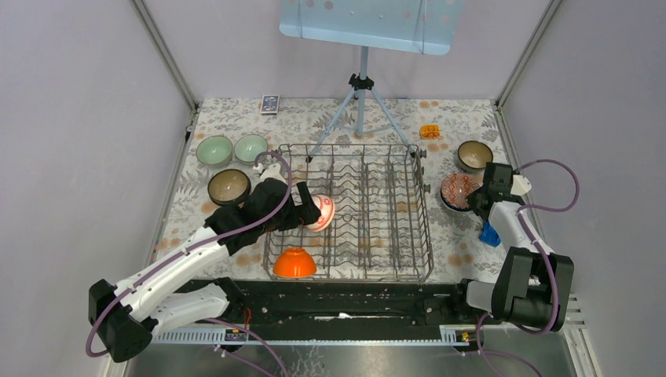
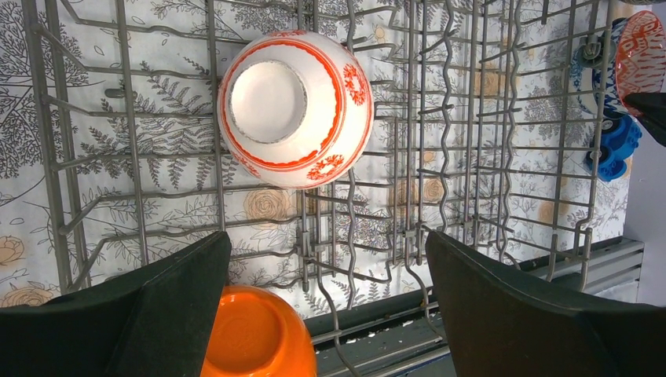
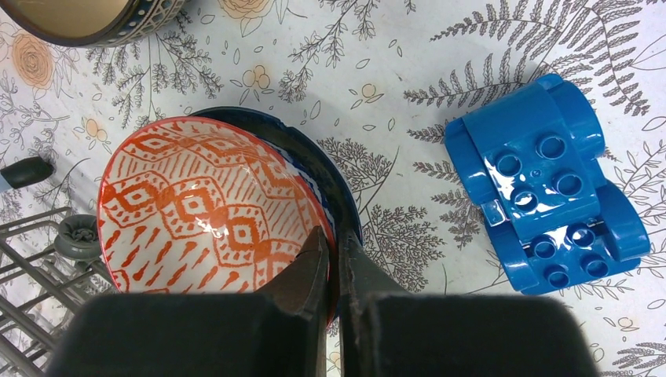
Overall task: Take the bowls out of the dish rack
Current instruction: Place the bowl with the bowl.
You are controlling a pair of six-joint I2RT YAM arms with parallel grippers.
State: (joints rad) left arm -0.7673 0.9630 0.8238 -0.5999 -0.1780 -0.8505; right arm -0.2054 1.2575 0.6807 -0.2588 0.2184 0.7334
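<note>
Just beyond left gripper [image 2: 326,239], red-and-white bowl [image 2: 294,106]

The left gripper [image 2: 326,236] spreads wide over the dish rack [image 2: 471,157], where upright tines [image 2: 440,181] hem in the red-and-white bowl [image 2: 294,106] and the orange bowl [image 2: 255,338]. Right of the rack, the red-patterned bowl [image 3: 196,204], a brown bowl [image 3: 86,20] and a blue block [image 3: 542,188] crowd the worktop [image 3: 408,71], with bare gaps between them.

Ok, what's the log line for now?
left tool: open, by white bowl in rack | right tool: shut on red bowl rim | orange bowl: in rack
</note>
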